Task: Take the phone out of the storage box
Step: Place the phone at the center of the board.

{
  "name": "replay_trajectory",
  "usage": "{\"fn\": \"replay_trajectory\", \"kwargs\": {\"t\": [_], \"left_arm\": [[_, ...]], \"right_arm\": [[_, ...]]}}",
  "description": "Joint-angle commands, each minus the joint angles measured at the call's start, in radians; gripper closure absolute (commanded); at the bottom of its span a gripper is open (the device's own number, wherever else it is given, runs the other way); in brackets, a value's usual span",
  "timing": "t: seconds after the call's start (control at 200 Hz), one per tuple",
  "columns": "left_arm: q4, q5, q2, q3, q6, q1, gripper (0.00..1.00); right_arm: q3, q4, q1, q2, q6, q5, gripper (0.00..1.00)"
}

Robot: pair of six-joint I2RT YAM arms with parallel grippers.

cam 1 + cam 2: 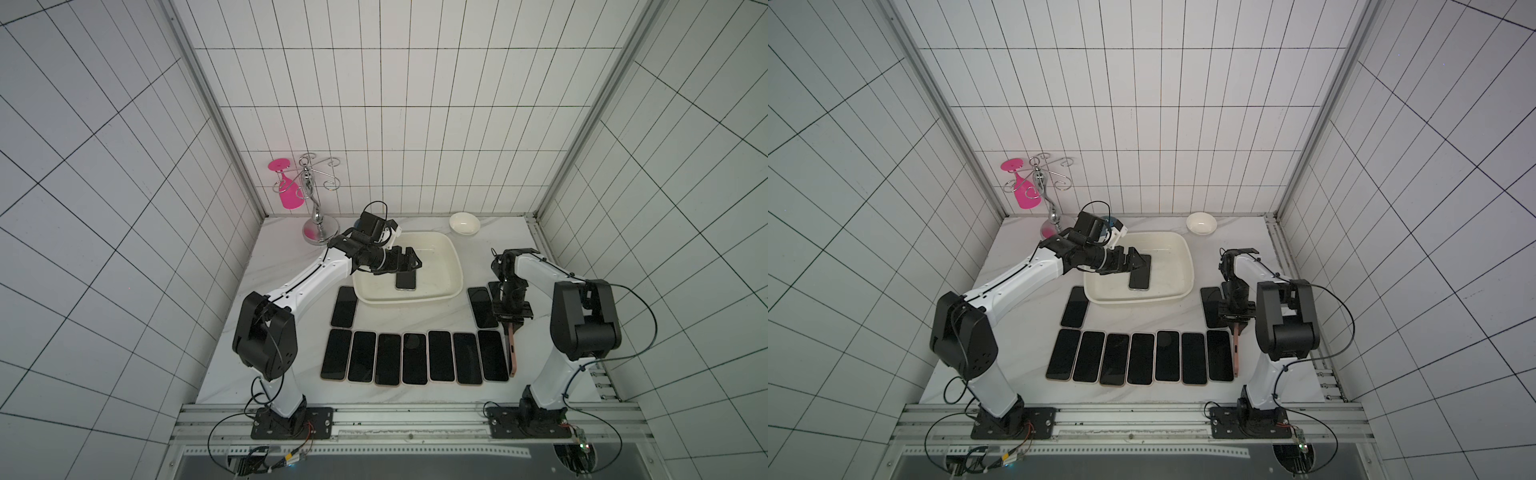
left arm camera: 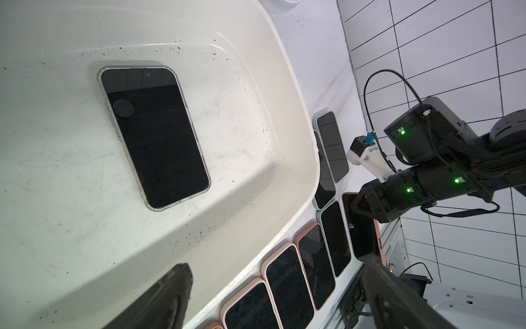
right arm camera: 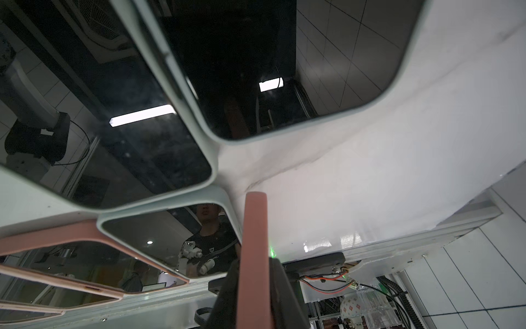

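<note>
Back-left corner: a pink glass [image 1: 286, 189] is hanging upside down from a chrome rack [image 1: 316, 208] that is standing on the bench [image 1: 291, 266].

Left arm is reaching in over the storage box [image 1: 440, 266]. The left pincer [image 1: 411, 265] is hovering above the box with its jaws spread wide and nothing between them. In the left wrist view both dark fingers are showing clearly, well clear of the phone.

The storage box is sitting at the middle rear of the bench. The phone [image 1: 406, 279] is lying flat inside it, screen up, toward the near wall of the tub; in the left wrist view [image 2: 153, 136] it is resting on the tub floor in a clear case, with dark specks scattered around it.

In front of the box, a row of seven phones [image 1: 413, 357] is lying side by side, screens up. One more phone [image 1: 344, 306] is lying beside the box's near-left corner, and others [image 1: 482, 307] are lying near its right.

A small white bowl [image 1: 464, 223] is sitting behind the box's right corner.

The right pincer [image 1: 511, 322] is pointing down and pinching a pink-cased phone [image 1: 513, 353], which is standing on edge just beside the right end of the row. Whether its lower edge is touching the bench, I cannot tell.
</note>
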Motion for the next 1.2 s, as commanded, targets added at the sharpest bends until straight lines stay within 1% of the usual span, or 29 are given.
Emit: {"fn": "replay_trajectory", "kwargs": {"t": [0.0, 0.28, 0.355, 0.49, 0.585, 0.8, 0.915, 1.01, 1.199], "left_arm": [[0.024, 0.01, 0.017, -0.012, -0.003, -0.006, 0.02], [0.022, 0.003, 0.03, -0.022, -0.003, -0.008, 0.02], [0.019, 0.0, 0.031, -0.022, 0.001, -0.008, 0.02], [0.017, -0.005, 0.029, -0.025, 0.001, -0.008, 0.02], [0.018, -0.008, 0.03, -0.022, 0.003, -0.008, 0.02], [0.015, -0.01, 0.028, -0.026, 0.004, -0.009, 0.02], [0.011, -0.011, 0.028, -0.026, 0.004, -0.009, 0.02], [0.01, -0.015, 0.027, -0.028, 0.006, -0.009, 0.02], [0.006, -0.018, 0.031, -0.03, 0.003, -0.009, 0.02]], "right_arm": [[-0.015, -0.018, -0.006, 0.015, 0.006, 0.024, 0.89], [-0.011, -0.006, -0.007, 0.061, 0.001, 0.024, 0.86], [-0.011, -0.001, -0.007, 0.064, -0.003, 0.018, 0.83], [-0.009, 0.001, -0.018, 0.046, 0.001, 0.037, 0.72], [-0.009, 0.001, -0.045, 0.031, 0.002, 0.042, 0.69], [-0.009, 0.004, -0.106, 0.003, -0.003, 0.031, 0.68], [-0.013, 0.013, -0.14, -0.008, -0.018, 0.0, 0.67], [-0.012, 0.023, -0.174, -0.002, -0.037, -0.03, 0.67], [-0.007, 0.045, -0.249, 0.022, -0.07, -0.04, 0.64]]}}
